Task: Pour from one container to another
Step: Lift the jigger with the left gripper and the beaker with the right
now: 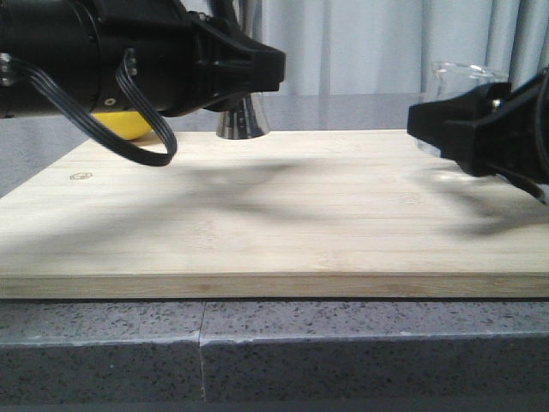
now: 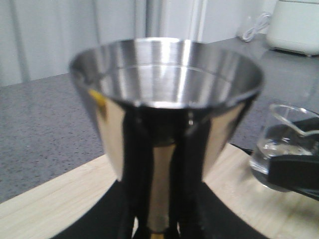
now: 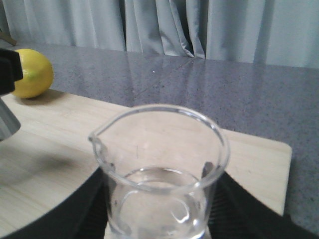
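The steel jigger is held upright in the air above the bamboo board; only its lower cone shows below my left arm. My left gripper is shut on the jigger near its gold-banded waist, and its wide upper cup rises above the black fingers. At the board's right end my right gripper is shut on the clear glass beaker. The beaker is upright with a little clear liquid in it, and its spout points toward the jigger. I cannot tell whether the beaker rests on the board.
A yellow lemon lies behind my left arm, also seen as the lemon at the board's far edge. Grey speckled counter surrounds the board, with curtains behind. A white appliance sits far off on the counter.
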Action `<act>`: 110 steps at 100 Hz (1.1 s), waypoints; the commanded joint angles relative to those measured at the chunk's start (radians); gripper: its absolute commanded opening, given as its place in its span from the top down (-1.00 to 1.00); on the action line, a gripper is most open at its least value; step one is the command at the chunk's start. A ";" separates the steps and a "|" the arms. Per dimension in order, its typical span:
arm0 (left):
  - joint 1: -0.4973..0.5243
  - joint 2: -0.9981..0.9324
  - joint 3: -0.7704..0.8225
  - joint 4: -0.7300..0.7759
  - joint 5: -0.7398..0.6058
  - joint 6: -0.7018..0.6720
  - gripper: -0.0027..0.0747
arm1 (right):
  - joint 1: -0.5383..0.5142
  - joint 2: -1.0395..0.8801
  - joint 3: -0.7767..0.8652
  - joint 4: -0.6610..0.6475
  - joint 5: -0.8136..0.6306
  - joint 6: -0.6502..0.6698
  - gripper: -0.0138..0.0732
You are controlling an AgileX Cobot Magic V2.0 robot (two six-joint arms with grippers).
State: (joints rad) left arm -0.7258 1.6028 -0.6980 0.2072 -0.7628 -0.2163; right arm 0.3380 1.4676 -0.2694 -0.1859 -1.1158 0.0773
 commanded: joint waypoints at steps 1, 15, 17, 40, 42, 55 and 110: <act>-0.007 -0.052 -0.021 0.076 -0.074 -0.084 0.98 | -0.001 -0.026 -0.051 -0.014 -0.109 -0.012 0.04; -0.007 -0.054 -0.021 0.196 -0.072 -0.189 0.98 | -0.001 -0.065 -0.124 -0.046 0.017 -0.012 0.04; -0.007 -0.054 -0.021 0.214 -0.072 -0.198 0.98 | -0.001 -0.074 -0.133 -0.049 0.042 -0.012 0.04; -0.007 -0.054 -0.021 0.286 -0.061 -0.257 0.98 | -0.001 -0.189 -0.290 -0.089 0.338 -0.012 0.04; -0.007 -0.054 -0.021 0.288 -0.061 -0.265 0.98 | -0.001 -0.200 -0.306 -0.106 0.371 -0.012 0.05; -0.007 -0.054 -0.021 0.354 -0.061 -0.294 0.98 | 0.009 -0.253 -0.400 -0.245 0.555 -0.012 0.04; -0.007 -0.054 -0.021 0.424 -0.085 -0.345 0.98 | 0.100 -0.297 -0.560 -0.477 0.657 -0.012 0.04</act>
State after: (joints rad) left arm -0.7258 1.5929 -0.6950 0.6543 -0.7569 -0.5505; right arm 0.4268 1.2053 -0.7872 -0.6384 -0.3970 0.0766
